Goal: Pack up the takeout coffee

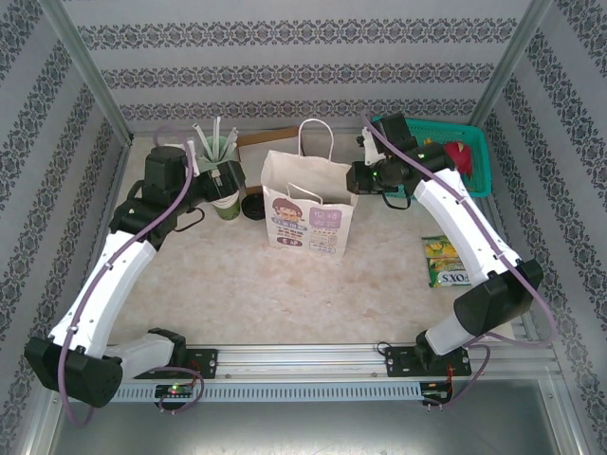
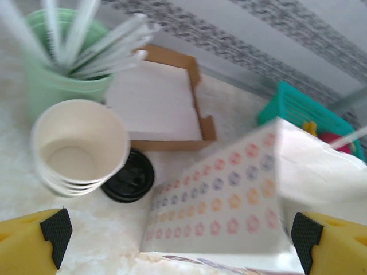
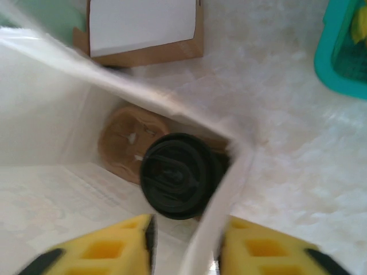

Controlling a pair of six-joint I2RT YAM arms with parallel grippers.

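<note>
Your right claw (image 3: 186, 232), parted, straddled the rim of the paper bag (image 3: 51, 132), takeout coffee (image 3: 175, 175) inside at twelve o'clock; your left claw (image 2: 180, 232) gaped wide.

1. Overhead view: bright, diffuse light is noted; shadows are faint, detail sharp.
2. Left wrist view: the paper bag (image 2: 229, 212) is smeared by blur; whites are washed out.
3. Right wrist view: the bag's edge is blurred and overexposed.
</note>
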